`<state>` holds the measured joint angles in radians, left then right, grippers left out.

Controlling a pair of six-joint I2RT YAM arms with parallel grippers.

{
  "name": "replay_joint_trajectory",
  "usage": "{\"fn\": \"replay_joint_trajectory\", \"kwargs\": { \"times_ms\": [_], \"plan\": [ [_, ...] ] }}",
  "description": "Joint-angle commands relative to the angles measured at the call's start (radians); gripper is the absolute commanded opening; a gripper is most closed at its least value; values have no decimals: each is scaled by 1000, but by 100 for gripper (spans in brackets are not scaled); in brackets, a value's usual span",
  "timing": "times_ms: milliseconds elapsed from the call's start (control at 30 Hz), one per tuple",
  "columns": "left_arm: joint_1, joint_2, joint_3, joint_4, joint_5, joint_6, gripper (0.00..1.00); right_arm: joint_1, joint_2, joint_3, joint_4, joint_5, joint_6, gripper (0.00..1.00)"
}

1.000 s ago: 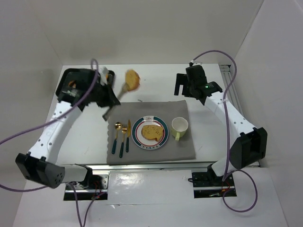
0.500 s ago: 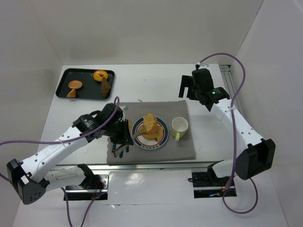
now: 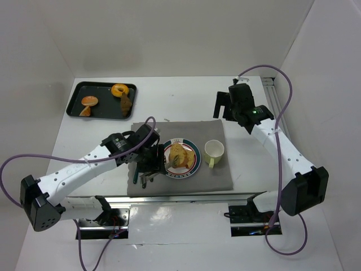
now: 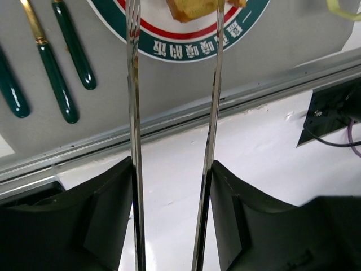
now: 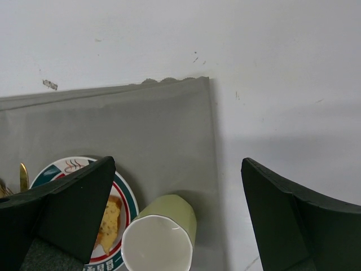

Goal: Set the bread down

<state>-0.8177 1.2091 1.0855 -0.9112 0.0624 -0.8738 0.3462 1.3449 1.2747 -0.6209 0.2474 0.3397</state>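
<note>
Top external view puts the bread [image 3: 179, 153] on the dinner plate [image 3: 197, 165], near its centre, lying flat or nearly so on what looks like a second slice beneath it. The left wrist view catches only its near edge [image 4: 194, 7] at the top of the frame, resting on the plate [image 4: 186, 48] between the tips of a pair of metal tongs [image 4: 133, 113]. The tong arms stand spread, and I judge they no longer pinch the slice, though the tips themselves are cut off by the frame.

The left pincer [image 4: 172, 169] carries those tongs, one arm along the inner face of each finger, the fingers partway apart around them. The right pincer [image 5: 175, 186] hangs over the far right of the grey mat [image 3: 220, 178] with its fingers wide apart and nothing between them, above the pale green cup [image 3: 214, 150].

As a judgement, the placing looks done for this slice; what is left is to lift the tongs away. Farther off, a black tray [image 3: 101, 84] on the counter holds an orange ring doughnut [image 3: 119, 90] and a few other pieces; whether any is more bread to fetch, I cannot tell.
</note>
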Motion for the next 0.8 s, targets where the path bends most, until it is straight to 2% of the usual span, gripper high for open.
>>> {"fn": "replay_joint_trajectory", "kwargs": {
  "times_ms": [0,200,367,567,600,767],
  "plan": [
    [-8,-3,89,-47,-61,-27,65,-6,-21,1,26,12,2,100],
    [-8,-13,227,-170,-182,-27,64,-6,-3,11,35,12,2,100],
    [17,-23,215,-180,-219,-16,64,-6,20,11,44,-7,2,100],
    [162,-23,267,-155,-219,71,62,-6,40,31,53,-7,2,100],
    [216,-10,290,-135,-219,94,62,-6,40,31,53,-16,2,100],
    [333,113,402,-58,-223,238,61,-6,102,83,30,-28,2,100]
  ]
}}
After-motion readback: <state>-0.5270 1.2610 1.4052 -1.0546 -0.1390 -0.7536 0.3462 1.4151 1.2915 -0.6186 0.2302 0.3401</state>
